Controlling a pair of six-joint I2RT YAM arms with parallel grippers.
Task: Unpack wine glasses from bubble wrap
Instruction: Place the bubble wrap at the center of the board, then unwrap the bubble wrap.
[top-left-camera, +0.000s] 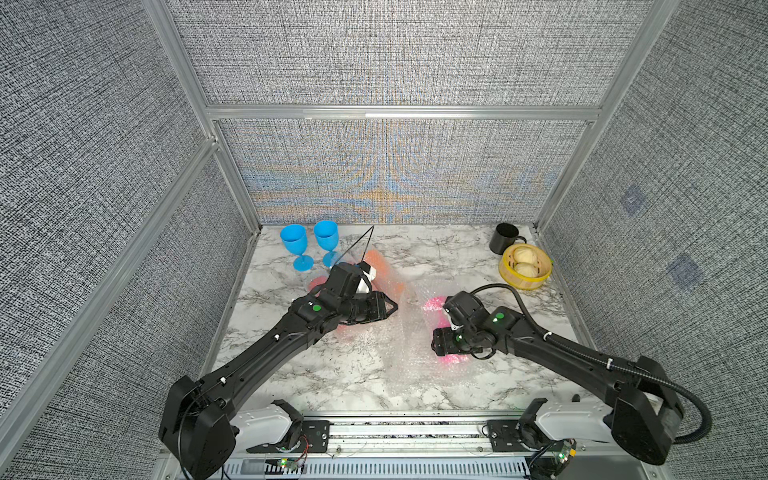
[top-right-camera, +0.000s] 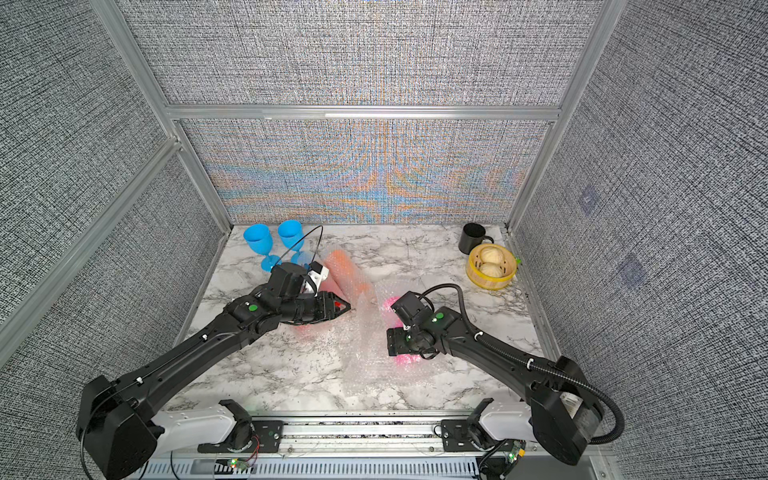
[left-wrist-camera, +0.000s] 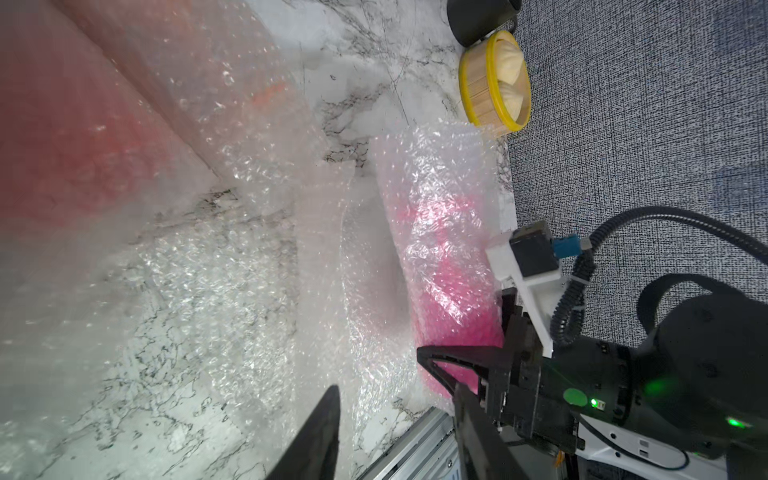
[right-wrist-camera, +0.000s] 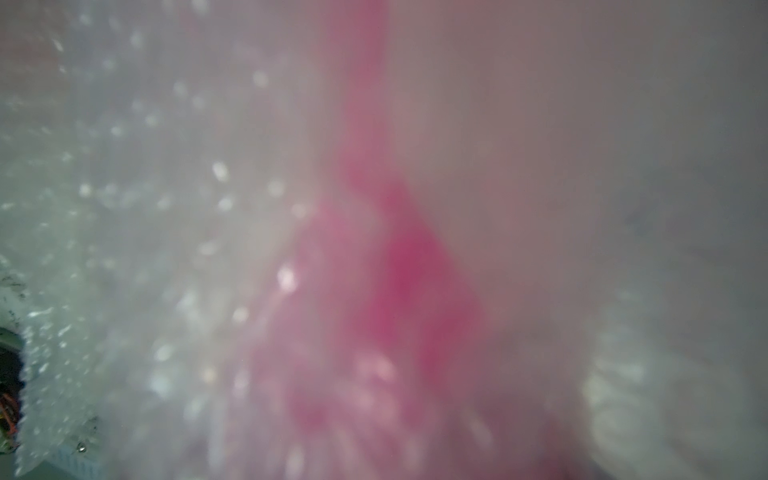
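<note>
Bright, even light from above in both top views; shadows on the marble tabletop (top-left-camera: 457, 257) are faint & soft. Fabric walls (top-left-camera: 395, 178) shimmer w/ moiré, orange-blue bands, esp. on the back panel, & they splay outward twd the corners, wide-angle look. In the left wrist view the bubble wrap (left-wrist-camera: 232, 291) throws small white glints; the near part is soft. Right wrist view is almost all blur: milky haze, out-of-focus bright dots, pink goblet (right-wrist-camera: 411, 266) just a smear.
</note>
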